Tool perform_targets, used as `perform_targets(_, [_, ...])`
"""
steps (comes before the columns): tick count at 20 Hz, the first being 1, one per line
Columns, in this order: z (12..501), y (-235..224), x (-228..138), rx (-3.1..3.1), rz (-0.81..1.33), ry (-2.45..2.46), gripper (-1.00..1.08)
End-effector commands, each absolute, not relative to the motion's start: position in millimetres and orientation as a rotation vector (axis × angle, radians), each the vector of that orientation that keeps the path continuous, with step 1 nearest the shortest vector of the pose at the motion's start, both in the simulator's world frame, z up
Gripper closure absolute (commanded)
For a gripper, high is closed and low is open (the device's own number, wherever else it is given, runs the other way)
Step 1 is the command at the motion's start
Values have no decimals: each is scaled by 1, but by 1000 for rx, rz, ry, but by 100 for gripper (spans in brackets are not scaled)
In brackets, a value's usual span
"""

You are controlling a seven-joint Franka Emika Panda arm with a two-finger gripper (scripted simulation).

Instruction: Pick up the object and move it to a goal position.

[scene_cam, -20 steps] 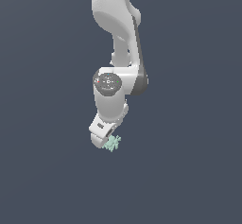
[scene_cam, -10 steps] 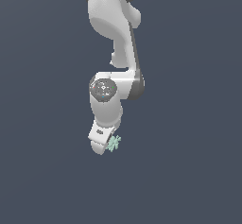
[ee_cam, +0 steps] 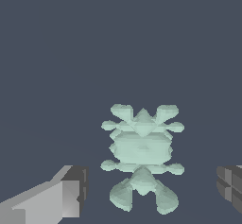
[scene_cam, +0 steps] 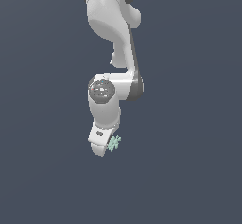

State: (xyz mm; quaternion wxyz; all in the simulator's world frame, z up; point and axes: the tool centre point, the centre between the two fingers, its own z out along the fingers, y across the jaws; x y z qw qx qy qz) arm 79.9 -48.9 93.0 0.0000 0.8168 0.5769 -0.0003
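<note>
One pale mint-green object (ee_cam: 142,157), lumpy and ringed with short spiky knobs, sat between the two fingers of the end effector (ee_cam: 153,192) in the wrist view. Both fingers stood clear of the object, with dark gaps on either side, so the end effector was spread wide and held nothing. One finger (ee_cam: 71,192) showed a light grey body with a darker pad; the other finger (ee_cam: 231,187) showed only its dark ridged pad at the frame's edge. In the exterior view the white arm (scene_cam: 113,53) reached down, and the object (scene_cam: 114,143) lay right against the lower end of the end effector (scene_cam: 105,145), on the exterior view's right of it. Whether the object rested on a surface could not be told against the plain dark background.
</note>
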Motion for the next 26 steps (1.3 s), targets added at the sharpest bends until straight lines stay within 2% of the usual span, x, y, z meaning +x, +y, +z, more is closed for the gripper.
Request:
perform_targets(1, [91,-49,80,2566,-1,1813,-92])
perform_targets(11, [47,-49,79,2562,0,1818,-92])
perform_targets(17, [43,-49,80,2562,0,1818,-92])
perform_targets(18, [43,-49,80,2562,0,1818,108])
perform_targets(26, [43,-49,80,2562,0,1818,108])
